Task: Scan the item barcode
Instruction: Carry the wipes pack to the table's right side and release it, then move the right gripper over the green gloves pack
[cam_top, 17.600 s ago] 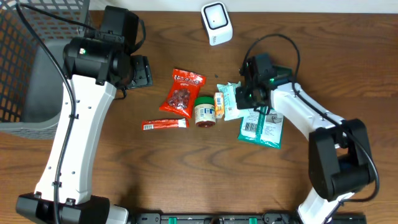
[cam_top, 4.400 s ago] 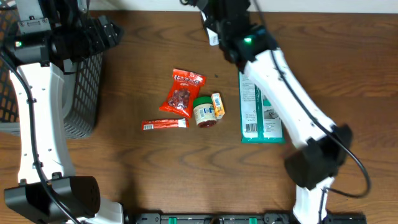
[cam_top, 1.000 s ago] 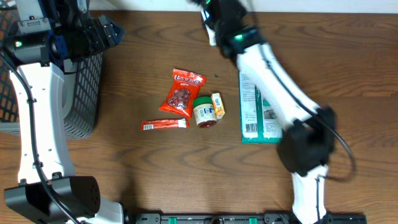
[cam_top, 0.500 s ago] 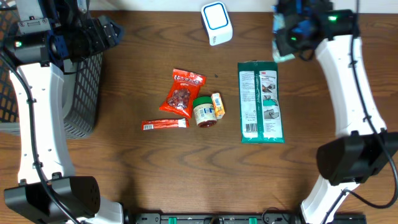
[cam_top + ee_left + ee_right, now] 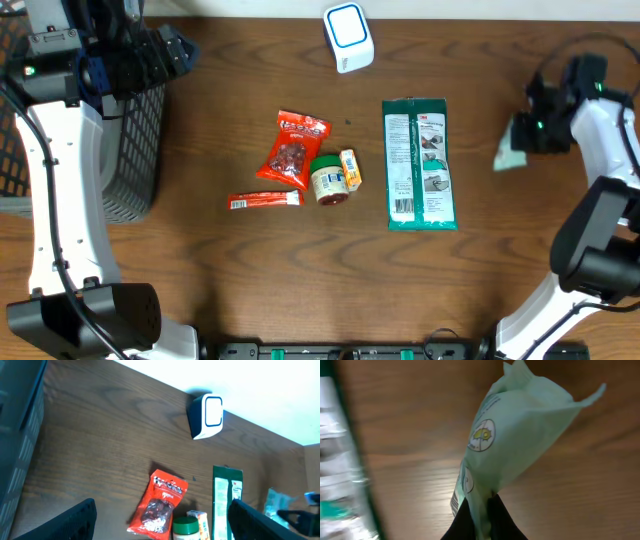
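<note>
The white scanner (image 5: 348, 35) with a blue face stands at the table's back edge, also in the left wrist view (image 5: 206, 415). My right gripper (image 5: 532, 132) is far to the right of it, shut on a pale green packet (image 5: 511, 152). In the right wrist view the packet (image 5: 520, 440) hangs pinched between the fingers of the gripper (image 5: 482, 512), with a barcode (image 5: 456, 502) on its lower left edge. My left gripper (image 5: 168, 52) hovers open over the basket at the back left, and its fingers (image 5: 67, 522) hold nothing.
A wire basket (image 5: 125, 130) stands at the left. On the table lie a red snack bag (image 5: 293, 148), a green-lidded jar (image 5: 328, 180), a small yellow box (image 5: 350, 168), a red stick pack (image 5: 264, 200) and a long green wipes pack (image 5: 420, 165).
My right arm has swung from the scanner at the back out to the table's right side, carrying the pale green packet. The left arm has moved a little toward the back left.
</note>
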Controlling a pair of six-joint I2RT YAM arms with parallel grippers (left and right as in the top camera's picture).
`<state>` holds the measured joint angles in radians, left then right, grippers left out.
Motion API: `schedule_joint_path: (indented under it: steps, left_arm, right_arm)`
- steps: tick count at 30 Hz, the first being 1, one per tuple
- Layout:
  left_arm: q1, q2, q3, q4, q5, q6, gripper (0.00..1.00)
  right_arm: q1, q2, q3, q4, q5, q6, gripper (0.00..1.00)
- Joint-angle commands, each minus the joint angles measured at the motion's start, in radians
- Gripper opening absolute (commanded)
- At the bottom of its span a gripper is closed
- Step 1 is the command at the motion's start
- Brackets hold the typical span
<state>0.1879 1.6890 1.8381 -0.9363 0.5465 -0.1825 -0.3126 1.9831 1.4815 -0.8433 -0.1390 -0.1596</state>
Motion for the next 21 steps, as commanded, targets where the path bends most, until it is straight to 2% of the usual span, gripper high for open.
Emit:
schedule_joint_path:
  steps: [1,3,4,5,7,8,10,15,21]
  left_arm:
    - [-0.002,0.003,-0.003,-0.002,-0.002,0.013,0.84]
    - [-0.002,0.003,-0.004,-0.002,-0.002,0.013,0.84]
    - [-0.002,0.003,-0.004,-0.002,-0.002,0.013,0.84]
    - [-0.001,0.003,-0.004,-0.002,-0.002,0.013,0.84]
    - [-0.002,0.003,-0.004,-0.002,-0.002,0.013,0.84]
    - [-0.002,0.003,-0.003,-0.002,-0.002,0.013,0.84]
    - [-0.002,0.003,-0.004,-0.002,-0.002,0.013,0.84]
    - [-0.002,0.003,-0.003,-0.002,-0.002,0.013,0.84]
    - [-0.001,0.003,-0.004,-0.002,-0.002,0.013,0.84]
  right_arm:
    - [-0.058,-0.006,-0.085,0.072,-0.011,0.024,0.01]
    - [-0.088,-0.006,-0.118,0.114,-0.008,0.045,0.02]
    - [-0.101,-0.006,-0.129,0.129,-0.008,0.056,0.1]
    - [-0.111,-0.006,-0.131,0.133,-0.008,0.065,0.21]
    - [-0.127,-0.006,-0.131,0.133,-0.007,0.096,0.52]
    - [-0.134,-0.006,-0.127,0.133,-0.003,0.12,0.63]
    - [-0.146,-0.006,-0.108,0.12,0.019,0.181,0.67]
    - [-0.15,-0.014,0.029,-0.049,0.008,0.198,0.72]
    - [-0.084,-0.016,0.118,-0.188,-0.182,0.206,0.72]
